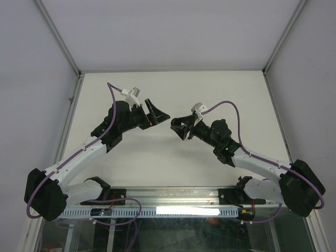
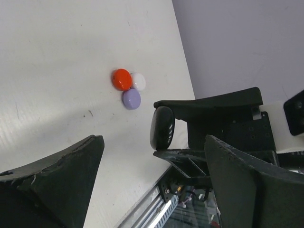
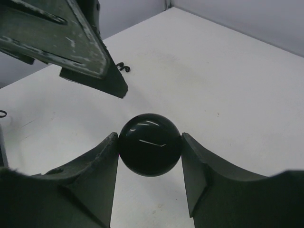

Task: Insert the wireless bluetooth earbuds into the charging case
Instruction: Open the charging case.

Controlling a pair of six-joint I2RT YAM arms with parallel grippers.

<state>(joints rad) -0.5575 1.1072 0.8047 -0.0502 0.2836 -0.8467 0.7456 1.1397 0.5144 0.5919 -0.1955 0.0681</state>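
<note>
My right gripper point(image 3: 148, 142) is shut on a glossy black round charging case, pinched by its edges and held above the table. In the left wrist view that black case point(image 2: 162, 127) shows edge-on between the right arm's fingers point(image 2: 209, 102). My left gripper point(image 2: 154, 142) is open with nothing between its fingers, facing the right gripper point(image 1: 178, 128) closely in mid-air. On the table beyond lie a red, a white and a lavender round thing, touching in a cluster.
The white table point(image 1: 173, 157) is fenced by grey walls, with a metal rail point(image 1: 173, 202) along the near edge by the arm bases. The left gripper point(image 1: 156, 113) hangs over the table's middle. Purple cables point(image 1: 233, 118) loop off both wrists.
</note>
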